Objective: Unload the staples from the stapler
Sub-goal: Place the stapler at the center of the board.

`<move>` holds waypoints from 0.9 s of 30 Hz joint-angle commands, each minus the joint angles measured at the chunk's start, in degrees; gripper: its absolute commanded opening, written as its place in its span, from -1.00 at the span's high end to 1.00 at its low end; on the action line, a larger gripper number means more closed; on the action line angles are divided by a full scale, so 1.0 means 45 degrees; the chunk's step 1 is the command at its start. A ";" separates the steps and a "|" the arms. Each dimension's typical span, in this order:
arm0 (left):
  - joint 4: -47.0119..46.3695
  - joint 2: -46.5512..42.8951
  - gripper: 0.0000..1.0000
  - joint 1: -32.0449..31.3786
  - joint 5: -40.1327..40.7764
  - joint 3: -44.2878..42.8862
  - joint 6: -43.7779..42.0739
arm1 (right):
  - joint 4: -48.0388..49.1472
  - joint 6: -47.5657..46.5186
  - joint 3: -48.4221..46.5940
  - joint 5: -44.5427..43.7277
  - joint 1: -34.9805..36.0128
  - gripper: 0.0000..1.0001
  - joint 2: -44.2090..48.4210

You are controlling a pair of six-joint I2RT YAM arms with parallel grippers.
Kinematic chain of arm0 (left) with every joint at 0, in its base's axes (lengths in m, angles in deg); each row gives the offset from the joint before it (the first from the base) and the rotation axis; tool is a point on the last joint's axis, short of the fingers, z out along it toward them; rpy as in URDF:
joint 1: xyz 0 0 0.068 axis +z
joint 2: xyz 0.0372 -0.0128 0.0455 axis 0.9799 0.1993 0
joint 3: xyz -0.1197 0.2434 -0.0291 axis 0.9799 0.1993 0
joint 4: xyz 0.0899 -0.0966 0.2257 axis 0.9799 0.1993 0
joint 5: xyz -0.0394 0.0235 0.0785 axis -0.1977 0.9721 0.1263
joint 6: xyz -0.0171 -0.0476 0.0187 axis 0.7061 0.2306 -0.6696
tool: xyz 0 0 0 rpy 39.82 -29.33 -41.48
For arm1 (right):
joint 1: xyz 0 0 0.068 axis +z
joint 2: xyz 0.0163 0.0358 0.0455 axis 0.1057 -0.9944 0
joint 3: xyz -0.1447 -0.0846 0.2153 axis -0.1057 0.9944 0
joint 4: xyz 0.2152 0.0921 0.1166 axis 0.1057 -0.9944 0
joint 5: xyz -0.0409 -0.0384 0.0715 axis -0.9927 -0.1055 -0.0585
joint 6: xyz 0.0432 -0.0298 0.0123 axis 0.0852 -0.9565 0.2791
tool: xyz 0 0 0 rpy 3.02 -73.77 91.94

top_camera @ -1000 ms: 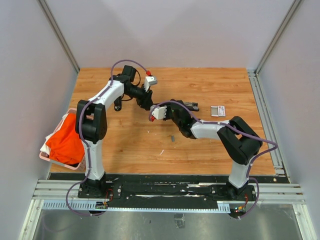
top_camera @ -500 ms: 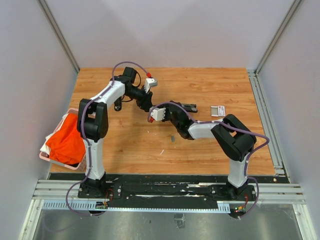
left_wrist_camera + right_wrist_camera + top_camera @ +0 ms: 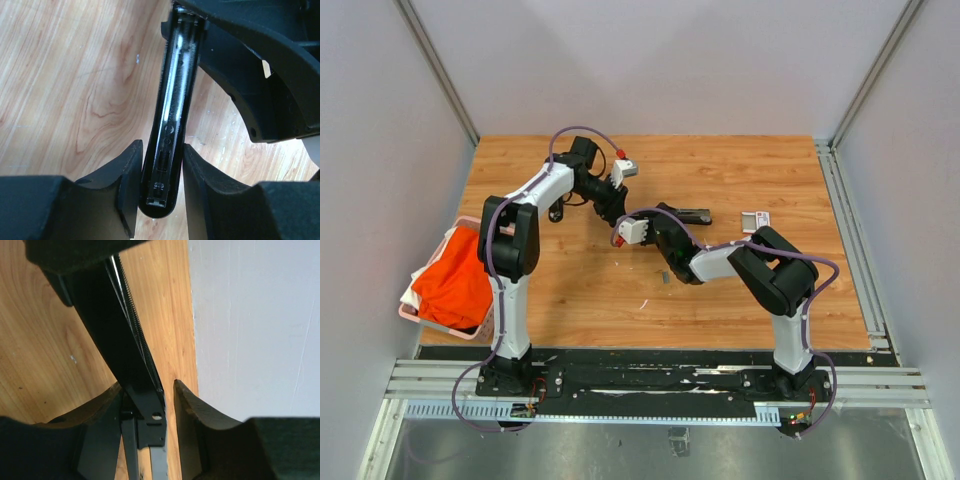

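Right end effector (image 3: 147,386) eases its jaws apart around the opened stapler (image 3: 172,90) while the left end effector (image 3: 161,150) stays clamped on it, probably a regrip before emptying.

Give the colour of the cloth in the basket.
Cloth is orange; top view shows it best.

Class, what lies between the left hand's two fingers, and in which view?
The open black stapler, spring exposed, clamped by those fingers; left wrist view.
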 commanded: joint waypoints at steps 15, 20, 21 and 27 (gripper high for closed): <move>-0.1127 0.0139 0.99 -0.0204 0.1378 -0.0102 0.0454 | 0.0720 0.0772 0.0288 0.0077 0.0440 -0.18 0.0590; -0.1418 0.0140 1.00 -0.0230 0.2051 -0.0095 0.0507 | -0.0143 0.1054 0.0574 0.0471 0.0408 -0.32 0.1668; -0.1483 0.0131 1.00 -0.0235 0.2157 -0.0081 0.0504 | -0.0214 0.1052 0.0616 0.0484 0.0418 -0.33 0.1767; -0.2602 -0.0254 1.00 -0.0393 0.3265 0.0716 0.0785 | -0.0401 0.1513 0.0846 0.0694 0.0238 -0.34 0.2228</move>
